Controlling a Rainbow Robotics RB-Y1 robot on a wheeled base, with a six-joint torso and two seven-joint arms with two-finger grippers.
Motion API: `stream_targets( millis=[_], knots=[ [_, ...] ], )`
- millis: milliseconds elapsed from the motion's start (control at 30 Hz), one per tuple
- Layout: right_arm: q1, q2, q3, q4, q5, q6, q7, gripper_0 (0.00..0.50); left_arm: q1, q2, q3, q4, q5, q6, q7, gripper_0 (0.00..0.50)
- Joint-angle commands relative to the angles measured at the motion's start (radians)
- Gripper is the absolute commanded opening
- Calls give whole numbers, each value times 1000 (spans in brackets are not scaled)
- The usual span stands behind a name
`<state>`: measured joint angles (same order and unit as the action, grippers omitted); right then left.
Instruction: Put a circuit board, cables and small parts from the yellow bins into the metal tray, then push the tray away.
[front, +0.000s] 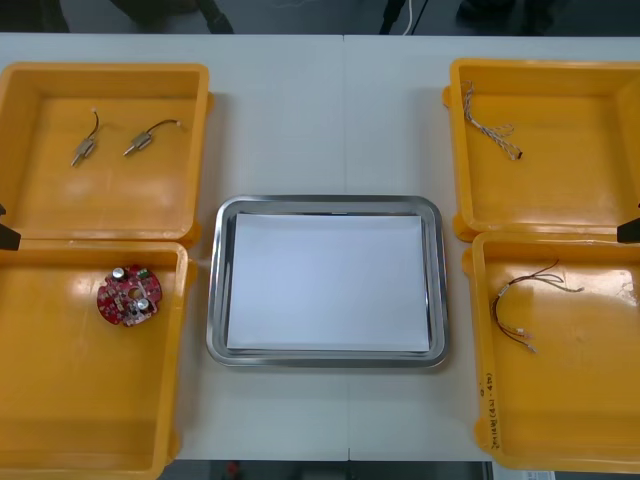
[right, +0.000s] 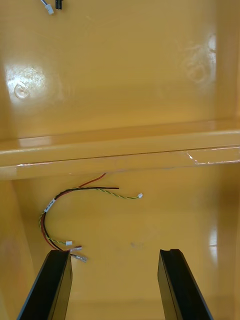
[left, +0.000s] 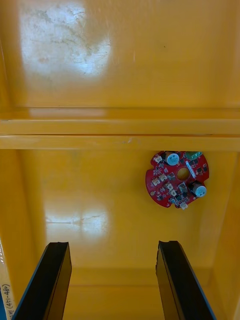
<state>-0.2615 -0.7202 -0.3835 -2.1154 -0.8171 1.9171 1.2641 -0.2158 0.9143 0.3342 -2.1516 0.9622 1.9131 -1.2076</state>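
Over bin (left: 100, 200), high, left gripper (left: 112, 243)

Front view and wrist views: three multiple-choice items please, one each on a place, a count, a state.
1. The round red circuit board lies in which yellow bin? A. far left; B. near left; C. near right.
2. Small metal parts in the far left yellow bin: A. one; B. two; C. four.
3. The right gripper, near the red and yellow cable, has its jaws: A. open; B. shut on that cable; C. shut on nothing.
Key: 1 B, it rests in the near left yellow bin. 2 B, two lie side by side. 3 A, they stand apart, gripping nothing.
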Motion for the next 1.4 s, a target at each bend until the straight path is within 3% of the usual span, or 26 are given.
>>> stream_targets(
  millis=[33, 300, 867, 1400],
  knots=[
    [-5, -47, -21, -9, 0, 3, -3, 500, 36, -28, 5, -7, -10, 7, -84, 500],
    [-16, -39, 28, -46, 75, 3, -6, 500, 29, -31, -14, -5, -19, 7, -76, 500],
    [61, 28, 138, -48, 46, 3, 3, 500, 26, -5, -153, -14, -43, -39, -113, 500],
    [108, 125, 181, -46, 35, 3, 4, 500, 162, 35, -230, -34, -46, -384, -136, 500]
  ],
)
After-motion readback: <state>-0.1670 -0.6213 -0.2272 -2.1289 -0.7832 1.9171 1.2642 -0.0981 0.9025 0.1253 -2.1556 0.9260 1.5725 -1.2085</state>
